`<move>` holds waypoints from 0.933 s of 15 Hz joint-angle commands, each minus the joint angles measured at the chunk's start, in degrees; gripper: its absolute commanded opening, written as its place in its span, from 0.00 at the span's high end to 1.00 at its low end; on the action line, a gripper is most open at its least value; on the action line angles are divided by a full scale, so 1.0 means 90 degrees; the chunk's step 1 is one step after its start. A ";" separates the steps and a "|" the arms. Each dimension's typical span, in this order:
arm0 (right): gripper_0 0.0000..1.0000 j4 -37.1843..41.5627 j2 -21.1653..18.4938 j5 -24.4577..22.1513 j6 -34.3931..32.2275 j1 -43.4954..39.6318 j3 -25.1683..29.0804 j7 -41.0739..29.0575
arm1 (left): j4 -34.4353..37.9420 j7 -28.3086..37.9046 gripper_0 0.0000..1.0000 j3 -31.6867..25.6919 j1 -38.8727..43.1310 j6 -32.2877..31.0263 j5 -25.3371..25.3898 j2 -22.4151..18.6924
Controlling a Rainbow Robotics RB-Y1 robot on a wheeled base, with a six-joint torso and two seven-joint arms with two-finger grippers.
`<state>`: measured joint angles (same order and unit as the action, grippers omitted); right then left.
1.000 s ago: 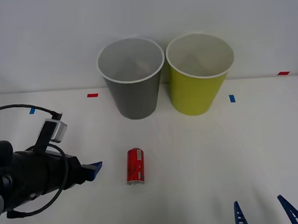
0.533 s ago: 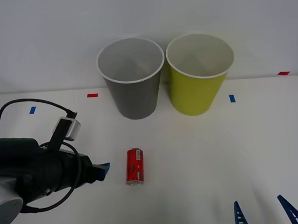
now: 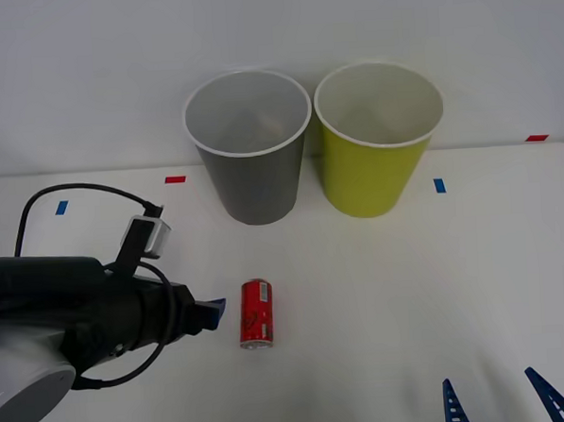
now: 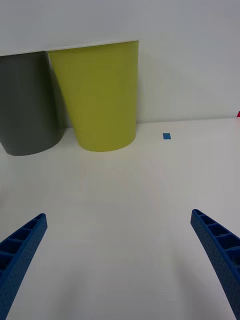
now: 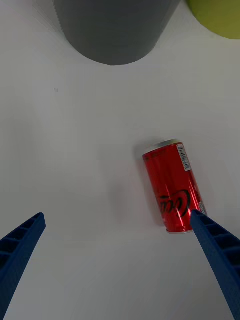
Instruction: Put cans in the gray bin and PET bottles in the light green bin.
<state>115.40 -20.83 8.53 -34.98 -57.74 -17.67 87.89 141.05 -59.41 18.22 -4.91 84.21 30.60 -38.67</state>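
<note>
Your left tool [image 5: 117, 270] hangs spread wide just beside the red can [image 3: 255, 313] lying on the worktop [image 3: 390, 290], apparently to straddle it, while your right tool [image 4: 120, 260] waits open.

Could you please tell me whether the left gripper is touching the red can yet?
Apart. In the front view, white table separates the left gripper from the can, and its jaws stand open.

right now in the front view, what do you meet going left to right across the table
left gripper → can → gray bin → green bin → right gripper
</note>
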 commanded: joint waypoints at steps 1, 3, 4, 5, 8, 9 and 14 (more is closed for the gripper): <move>0.00 0.0000 0.0000 0.0000 0.0000 0.0000 0.0000 0.0000 | -0.0008 0.0928 0.00 0.0495 -0.0245 -0.0021 -0.0236 -0.0049; 0.00 0.0000 0.0000 0.0000 0.0000 0.0000 0.0000 0.0000 | -0.0008 0.1455 0.00 0.0876 -0.0402 -0.0021 -0.0450 -0.0166; 0.00 0.0000 0.0000 0.0000 0.0000 0.0000 0.0000 0.0000 | -0.0008 0.1621 0.00 0.1003 -0.0460 -0.0031 -0.0529 -0.0215; 0.00 0.0000 0.0000 0.0000 0.0000 0.0000 0.0000 0.0000 | -0.0037 0.1885 0.00 0.1169 -0.0568 -0.0041 -0.0577 -0.0273; 0.00 0.0000 0.0000 0.0000 0.0000 0.0000 0.0000 0.0000 | -0.0535 0.2275 0.00 0.1462 -0.0900 -0.0529 -0.0597 -0.0371; 0.00 0.0000 0.0000 0.0000 0.0000 0.0000 0.0000 0.0000 | -0.0662 0.2285 0.00 0.1550 -0.1036 -0.0617 -0.0597 -0.0381; 0.00 0.0000 0.0000 0.0000 0.0000 0.0000 0.0000 0.0000 | -0.0740 0.2451 0.00 0.1901 -0.1329 -0.0627 -0.0607 -0.0312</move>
<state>115.40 -20.83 8.53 -34.98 -57.74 -17.67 87.89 134.72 -37.99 34.73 -16.26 78.58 25.15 -41.61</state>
